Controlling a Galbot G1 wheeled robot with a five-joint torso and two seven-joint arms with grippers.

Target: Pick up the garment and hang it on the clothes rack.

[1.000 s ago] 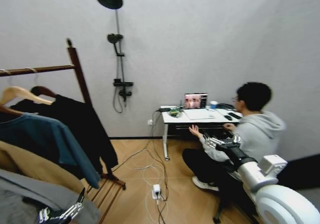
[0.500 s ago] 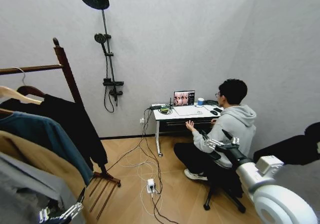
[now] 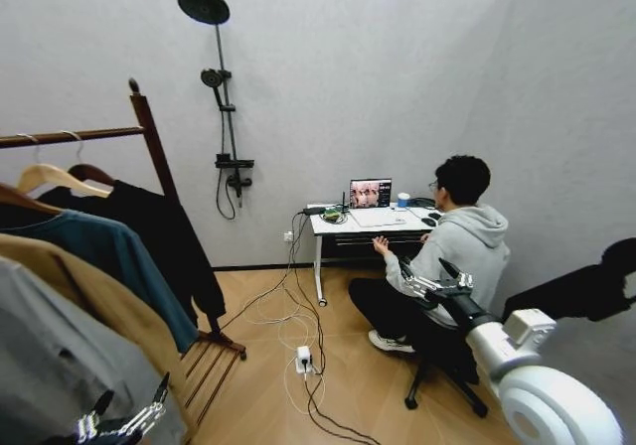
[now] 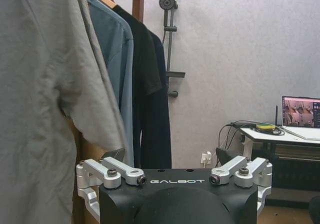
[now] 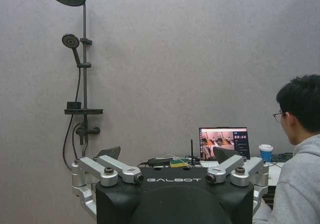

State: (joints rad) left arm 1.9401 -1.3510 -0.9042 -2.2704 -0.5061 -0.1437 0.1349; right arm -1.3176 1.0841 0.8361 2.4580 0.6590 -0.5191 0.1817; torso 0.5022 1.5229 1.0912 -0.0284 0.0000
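Both grippers, left and right, hang spread and empty. The garment already hangs on the clothes rack, around 9 o'clock; swing left first.

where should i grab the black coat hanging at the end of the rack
Probably the outer sleeve and shoulder of the black coat, coming from the open floor side by the rack post. It hangs last on the rod, so that side is free, while the teal shirt crowds its other side.
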